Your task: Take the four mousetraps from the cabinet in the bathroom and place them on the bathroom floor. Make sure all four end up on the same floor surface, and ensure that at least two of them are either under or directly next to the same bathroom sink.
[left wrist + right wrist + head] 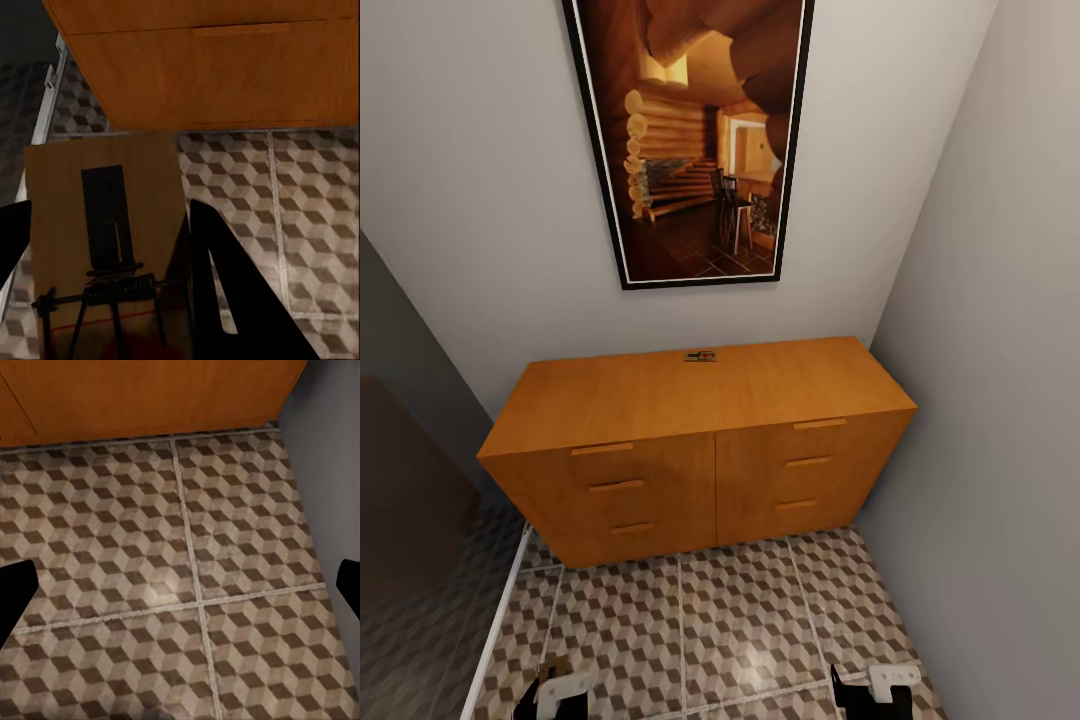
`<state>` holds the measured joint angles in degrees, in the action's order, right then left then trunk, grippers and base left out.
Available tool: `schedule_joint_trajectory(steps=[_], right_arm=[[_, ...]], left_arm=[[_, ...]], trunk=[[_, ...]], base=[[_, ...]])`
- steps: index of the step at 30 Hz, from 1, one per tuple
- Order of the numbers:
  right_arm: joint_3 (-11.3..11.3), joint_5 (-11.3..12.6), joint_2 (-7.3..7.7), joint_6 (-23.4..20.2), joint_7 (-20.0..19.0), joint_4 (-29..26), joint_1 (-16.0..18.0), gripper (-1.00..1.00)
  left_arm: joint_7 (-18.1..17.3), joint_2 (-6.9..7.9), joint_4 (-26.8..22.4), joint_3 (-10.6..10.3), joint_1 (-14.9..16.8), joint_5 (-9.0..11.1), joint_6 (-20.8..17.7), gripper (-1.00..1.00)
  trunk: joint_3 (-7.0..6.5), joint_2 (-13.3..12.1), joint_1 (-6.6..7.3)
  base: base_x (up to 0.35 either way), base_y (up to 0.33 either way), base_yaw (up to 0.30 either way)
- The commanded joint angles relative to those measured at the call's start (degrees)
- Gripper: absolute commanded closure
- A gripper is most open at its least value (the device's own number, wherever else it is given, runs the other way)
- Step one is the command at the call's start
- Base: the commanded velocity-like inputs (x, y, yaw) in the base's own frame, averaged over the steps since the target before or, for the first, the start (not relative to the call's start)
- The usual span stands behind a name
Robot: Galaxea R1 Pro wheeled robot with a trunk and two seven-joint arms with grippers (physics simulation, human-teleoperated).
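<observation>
The orange-brown cabinet point(700, 440) stands against the back wall with its drawers closed. One mousetrap point(700, 356) lies on its top near the back edge. Low at the left, my left gripper point(555, 695) is shut on another mousetrap point(555, 668). In the left wrist view that mousetrap point(105, 217) is a tan board with dark wire and a red spot, lying between the two dark fingers point(225, 285) of the left gripper point(109, 225), above the bathroom floor point(300, 195). My right gripper point(875, 690) point(180, 585) hangs open over the cube-patterned bathroom floor point(180, 532).
A grey wall point(1000, 400) closes the right side next to the cabinet. A dark partition point(410, 480) with a white rail point(495, 620) bounds the left. A framed picture point(695, 140) hangs above the cabinet. Tiled floor point(720, 620) lies between me and the cabinet.
</observation>
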<state>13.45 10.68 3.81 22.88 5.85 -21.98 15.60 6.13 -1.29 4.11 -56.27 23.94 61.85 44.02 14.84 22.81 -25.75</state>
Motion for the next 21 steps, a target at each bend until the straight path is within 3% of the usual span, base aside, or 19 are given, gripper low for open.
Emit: schedule_joint_trajectory(steps=[1, 14, 21], right_arm=[[0.5, 0.5, 0.06, 0.2, 0.3, 0.0, 0.0, -1.0], [0.4, 0.5, 0.06, 0.2, 0.4, 0.1, 0.0, -1.0], [0.4, 0.2, 0.06, 1.3, 0.4, -0.5, 0.0, -1.0]], left_arm=[[0.4, -0.06, 0.2, -0.3, 0.1, -0.5, 0.1, 1.0], [-1.2, 0.44, 0.2, -0.3, 0.1, -0.4, -0.1, 1.0], [-1.3, 0.5, 0.2, -0.3, 0.1, -0.4, -3.1, 1.0]], trunk=[[0.1, 0.1, -0.03], [0.1, 0.1, -0.03], [0.1, 0.1, -0.03]], base=[[0.0, 0.0, 0.0], [0.0, 0.0, 0.0], [0.0, 0.0, 0.0]])
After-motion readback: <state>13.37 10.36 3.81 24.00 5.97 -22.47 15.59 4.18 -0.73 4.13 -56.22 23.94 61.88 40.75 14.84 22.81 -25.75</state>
